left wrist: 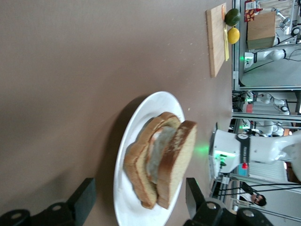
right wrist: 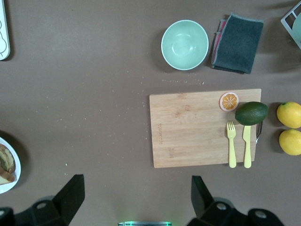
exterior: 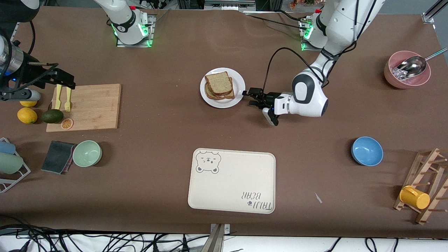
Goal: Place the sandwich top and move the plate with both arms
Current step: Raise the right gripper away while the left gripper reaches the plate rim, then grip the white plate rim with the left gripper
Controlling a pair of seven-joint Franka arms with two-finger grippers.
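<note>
The white plate (exterior: 239, 85) sits mid-table and carries a stacked sandwich. The sandwich top (exterior: 218, 82), a speckled brown slice, lies on the stack, slightly askew. My left gripper (exterior: 249, 96) is open and empty, low by the plate's rim on the side toward the left arm's end. In the left wrist view its fingers (left wrist: 83, 197) stand wide either side of the plate's edge (left wrist: 141, 117), with the sandwich top (left wrist: 178, 155) just ahead. My right gripper (exterior: 64, 79) is open and empty, high over the end of the cutting board (exterior: 94, 105); its wrist view (right wrist: 136, 197) shows the board and the green bowl.
The cream bear tray (exterior: 231, 180) lies nearer the front camera than the plate. A blue bowl (exterior: 366, 151), a pink bowl with a scoop (exterior: 406, 71) and a rack with a yellow mug (exterior: 414, 197) stand toward the left arm's end. A green bowl (exterior: 87, 153) sits by the cutting board.
</note>
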